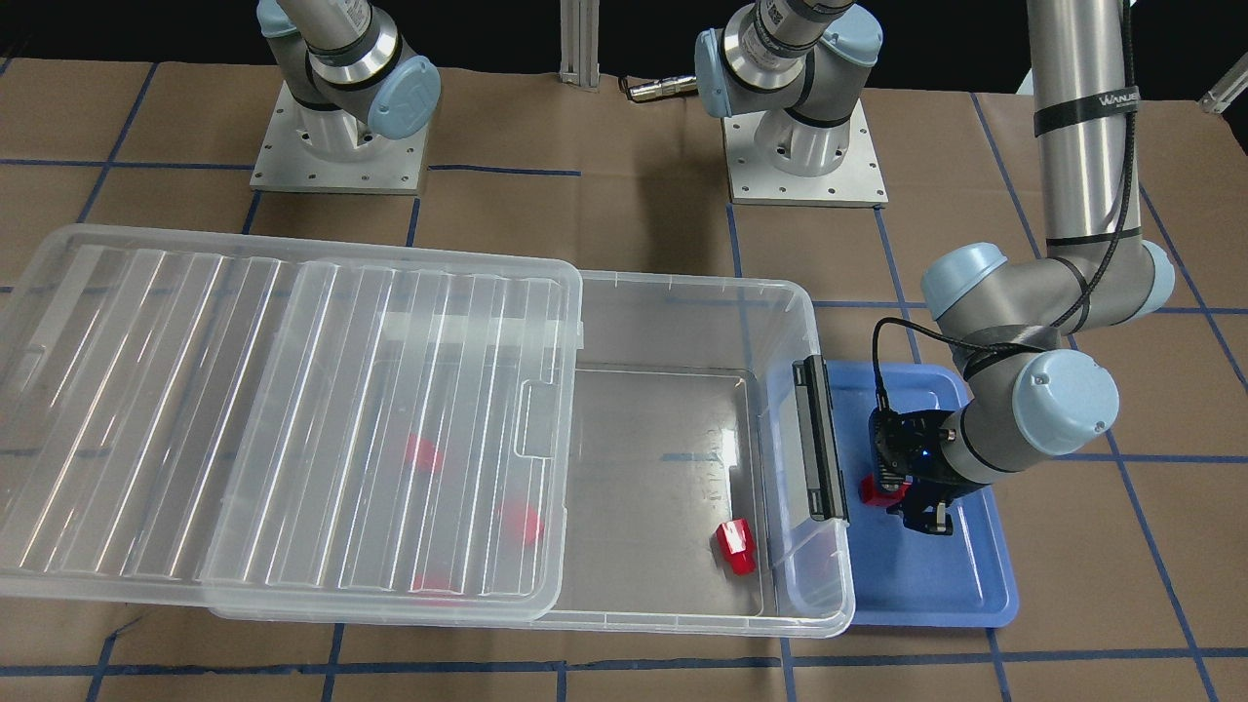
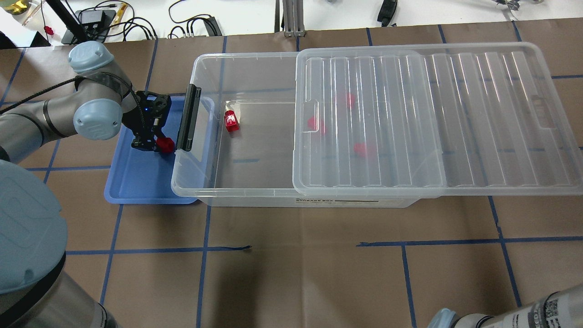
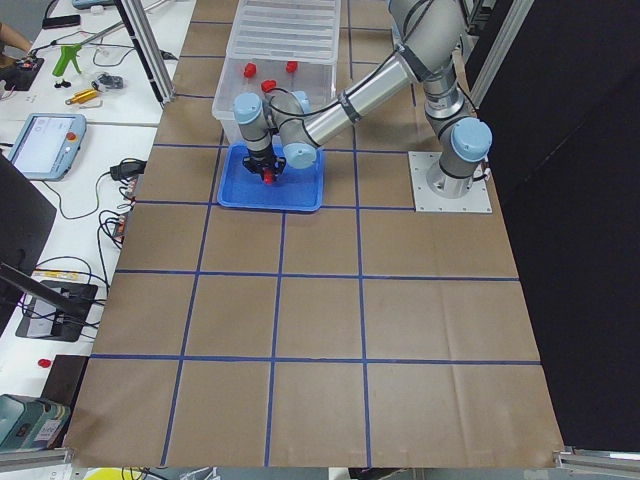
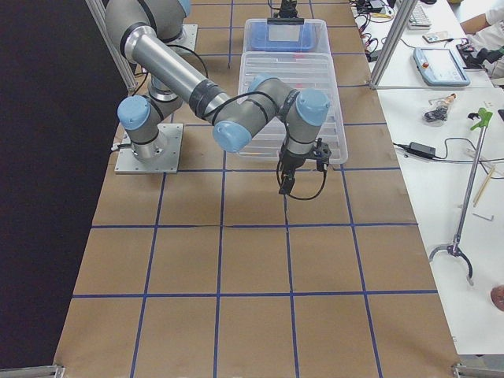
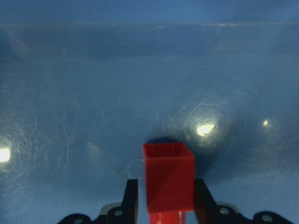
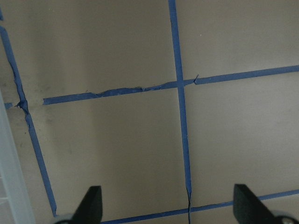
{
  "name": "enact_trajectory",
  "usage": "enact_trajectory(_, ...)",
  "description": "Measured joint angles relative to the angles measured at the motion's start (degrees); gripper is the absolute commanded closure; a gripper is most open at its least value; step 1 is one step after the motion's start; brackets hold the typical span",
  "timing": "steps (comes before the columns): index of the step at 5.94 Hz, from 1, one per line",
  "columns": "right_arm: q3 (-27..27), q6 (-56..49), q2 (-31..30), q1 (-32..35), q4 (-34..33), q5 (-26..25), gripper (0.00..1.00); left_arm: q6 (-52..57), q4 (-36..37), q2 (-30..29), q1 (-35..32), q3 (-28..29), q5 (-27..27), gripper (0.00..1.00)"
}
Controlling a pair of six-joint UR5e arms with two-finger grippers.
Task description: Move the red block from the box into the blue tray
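Note:
My left gripper (image 1: 899, 502) is opening to let go of a red block (image 1: 877, 490) in the blue tray (image 1: 936, 585), next to the box's black latch (image 1: 817, 448). In the left wrist view the red block (image 5: 168, 182) sits between the two fingers over the tray floor (image 5: 93, 93). The overhead view shows the gripper (image 2: 155, 145), the block (image 2: 165, 144) and the tray (image 2: 136, 182). The clear box (image 2: 255, 200) has its lid (image 2: 432, 114) slid partly off. My right gripper (image 6: 168, 205) is open and empty over bare table paper.
Another red block (image 2: 231, 122) lies in the uncovered end of the box. Three more red blocks (image 2: 315, 124) show blurred under the lid. The box wall with the latch (image 2: 189, 116) overhangs the tray's edge. The right arm (image 4: 299, 177) hangs beyond the box's far end.

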Motion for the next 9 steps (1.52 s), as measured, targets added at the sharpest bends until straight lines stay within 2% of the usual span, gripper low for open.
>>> enact_trajectory(2, 3.6, 0.0, -1.1, 0.2, -0.7, 0.9, 0.00, -4.5, -3.2, 2.7, -1.2, 1.3, 0.2, 0.02)
enact_trajectory(6, 7.3, 0.0, -3.6, 1.7, -0.7, 4.3, 0.00, -17.3, -28.5, 20.5, -4.2, 6.6, -0.5, 0.02)
enact_trajectory(7, 7.7, 0.1, -4.0, 2.8, -0.7, 4.7, 0.00, -24.0, -31.9, 23.0, -7.2, 8.0, -1.0, 0.02)
enact_trajectory(9, 10.5, 0.2, -6.1, 4.4, -0.7, 5.9, 0.00, -44.8, -33.3, 25.6, -12.2, 8.4, -0.9, 0.02)
